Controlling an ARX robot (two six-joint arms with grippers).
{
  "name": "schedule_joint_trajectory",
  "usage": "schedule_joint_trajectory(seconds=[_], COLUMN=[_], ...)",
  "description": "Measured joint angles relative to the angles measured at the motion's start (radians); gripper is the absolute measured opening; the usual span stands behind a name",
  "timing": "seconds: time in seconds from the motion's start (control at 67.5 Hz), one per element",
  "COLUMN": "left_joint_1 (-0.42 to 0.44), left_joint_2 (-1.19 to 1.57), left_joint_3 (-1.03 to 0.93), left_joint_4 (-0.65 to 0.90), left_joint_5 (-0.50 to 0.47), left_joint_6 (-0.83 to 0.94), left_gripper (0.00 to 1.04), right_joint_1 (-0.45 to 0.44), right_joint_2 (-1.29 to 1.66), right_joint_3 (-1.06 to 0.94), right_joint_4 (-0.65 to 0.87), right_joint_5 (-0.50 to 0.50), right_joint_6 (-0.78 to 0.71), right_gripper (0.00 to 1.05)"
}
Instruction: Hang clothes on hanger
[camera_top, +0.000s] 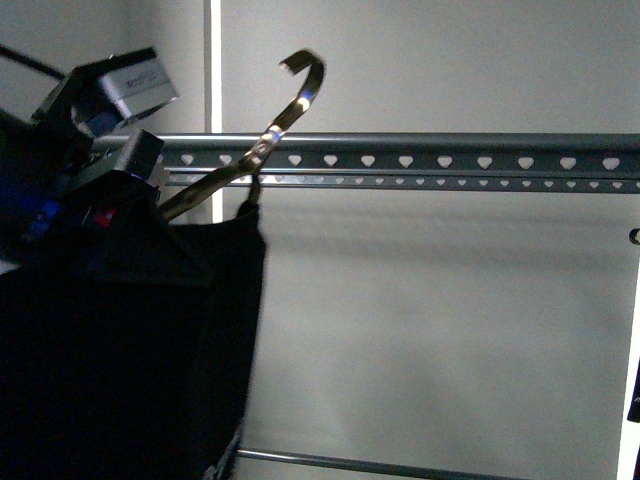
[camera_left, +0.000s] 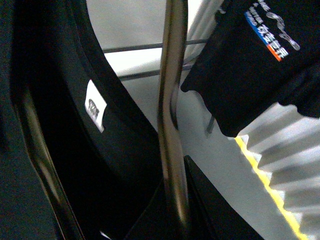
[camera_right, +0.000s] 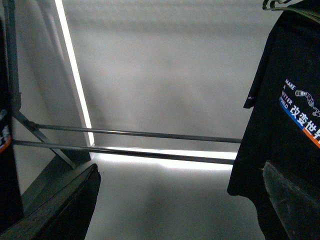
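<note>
The left fingers (camera_left: 206, 202) pinch a thin shiny wire coat hanger (camera_left: 171, 100) (bearing the black short-sleeved T-shirt (camera_top: 130, 350)); the right fingers (camera_right: 65, 210) stand spread wide.

Our left arm (camera_top: 100, 110) reaches up at ten o'clock in the front view, our left pincer (camera_left: 172, 215) clamped on the wire coat hanger (camera_top: 290, 100). Our right pincer (camera_right: 180, 205) has its fingers spread wide apart.

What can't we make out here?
- Grip of left hand: front view, lost in the dark against the black T-shirt.
- Shirt's print: front view, cut off by bottom edge.
- Shiny wire hanger hook before or behind grey heart-punched rail: front view, no depth.
</note>
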Motion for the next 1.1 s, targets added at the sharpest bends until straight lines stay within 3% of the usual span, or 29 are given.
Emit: schedule_joint_trajectory(seconds=[0.296, 0.341, 0.37, 0.607, 0.741, 1.096], left_joint_1=[-0.026, -0.041, -0.067, -0.156, -0.196, -0.200], left_joint_2=[0.116, 0.135, 0.163, 0.256, 0.271, 0.272], left_joint_3=[0.159, 0.180, 0.201, 0.286, 0.301, 0.301], left_joint_4=[-0.068, -0.095, -0.075, 0.078, 0.129, 0.138], left_joint_5=[0.153, 0.155, 0.142, 0.089, 0.063, 0.059], left_joint_6=[0.751, 0.872, 1.046, 1.435, 1.530, 1.556], left_gripper=[0.04, 0.04, 0.04, 0.04, 0.05, 0.05], right_joint_1=[0.000, 0.000, 0.000, 0.000, 0.000, 0.000], right_joint_2=[0.000, 0.000, 0.000, 0.000, 0.000, 0.000], right_joint_3=[0.000, 0.000, 0.000, 0.000, 0.000, 0.000], right_joint_4=[0.000, 0.000, 0.000, 0.000, 0.000, 0.000], right_joint_5=[0.000, 0.000, 0.000, 0.000, 0.000, 0.000], right_joint_6=[0.000, 0.000, 0.000, 0.000, 0.000, 0.000], right_gripper=[0.97, 0.97, 0.97, 0.97, 0.97, 0.97])
